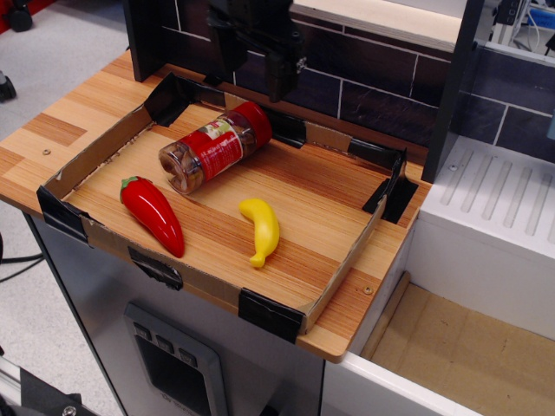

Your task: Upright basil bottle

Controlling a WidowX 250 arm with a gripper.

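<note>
The basil bottle (pixel 215 148) lies on its side in the back left part of the shallow cardboard tray (pixel 340 269). Its red cap points to the back right and its clear base, with brownish contents, to the front left. My black gripper (pixel 253 85) hangs above and behind the bottle, near the dark brick wall. It is open and empty, with its two fingers (pixel 281 76) apart and clear of the bottle.
A glossy red toy chili pepper (pixel 153 215) lies front left in the tray. A yellow toy banana (pixel 261 229) lies in the middle. Black-taped tray walls ring the area. A white sink unit (pixel 494 225) stands to the right.
</note>
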